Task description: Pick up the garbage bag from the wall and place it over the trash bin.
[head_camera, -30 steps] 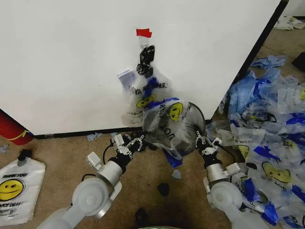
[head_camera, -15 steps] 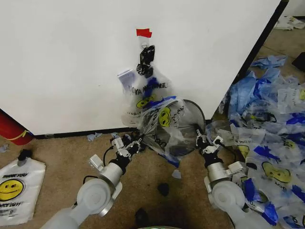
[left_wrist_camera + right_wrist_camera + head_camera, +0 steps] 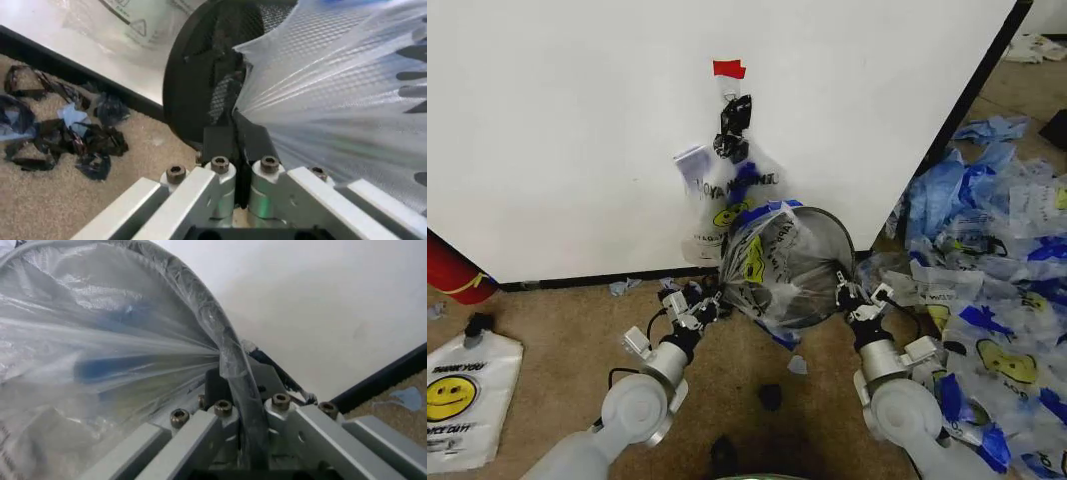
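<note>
Compared with a second ago, the garbage bag [image 3: 772,270] is sitting farther over the trash bin [image 3: 832,235]: its smiley face is now lying lower and more to the left of centre frame, and more of the bin's upper rim is showing bare. The film is spreading across the bin's mouth just right of centre, at the foot of the wall [image 3: 557,130], below other bags hanging under a red tape piece [image 3: 729,69] in the upper middle.

The left gripper [image 3: 708,306] is sitting at the bin's lower-left edge, its jaws clenched on a gathered corner of the bag; in the left wrist view the plastic is fanning out taut from between them beside the black mesh [image 3: 200,75]. The right gripper [image 3: 860,299] is working at the bin's right edge, and in the right wrist view its jaws are pinching the film where it wraps over the dark rim [image 3: 230,357]. Holding opposite sides is probably keeping the mouth stretched wide enough to clear the rim.

Loose bags [image 3: 997,260] are littering the floor at the right, and an opaque white smiley bag [image 3: 457,400] is lying at lower left.
</note>
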